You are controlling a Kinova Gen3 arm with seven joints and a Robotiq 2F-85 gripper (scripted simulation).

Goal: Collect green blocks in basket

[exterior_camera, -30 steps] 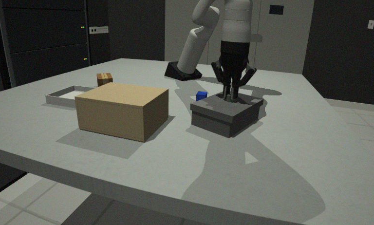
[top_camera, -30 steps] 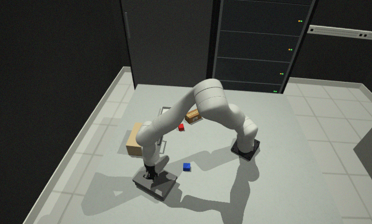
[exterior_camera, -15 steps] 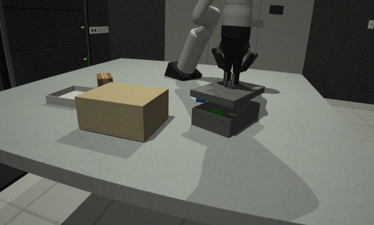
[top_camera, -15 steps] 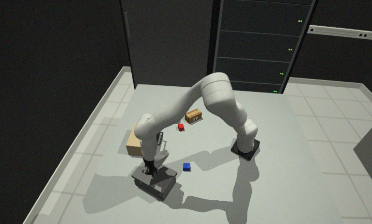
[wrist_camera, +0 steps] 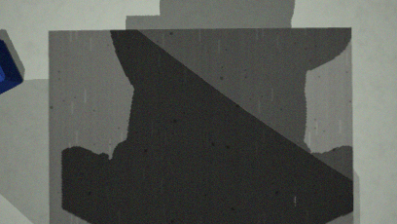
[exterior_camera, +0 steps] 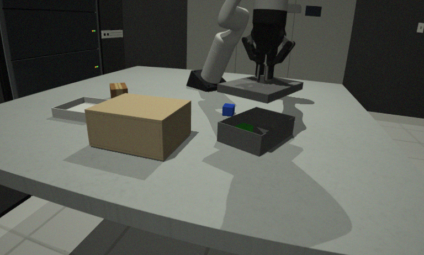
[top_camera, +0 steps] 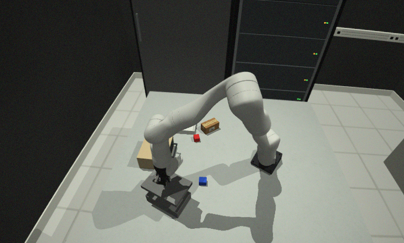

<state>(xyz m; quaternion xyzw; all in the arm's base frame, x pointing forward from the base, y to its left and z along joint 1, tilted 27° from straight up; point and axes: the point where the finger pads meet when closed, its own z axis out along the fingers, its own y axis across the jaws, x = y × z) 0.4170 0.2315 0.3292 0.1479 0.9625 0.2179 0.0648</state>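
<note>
My gripper is shut on the middle of the dark grey lid and holds it roughly level above the open metal box, clear of its rim. A green block lies inside the metal box. The light wooden cabinet has its handle side towards the arm's base; the arm partly hides it, and I cannot tell if its drawer is fully shut. The shallow pale basket is partly hidden; no green block shows in its visible part.
A blue block lies beside the metal box, towards the arm's base. A red block lies near the basket. A small brown carton stands beside the basket.
</note>
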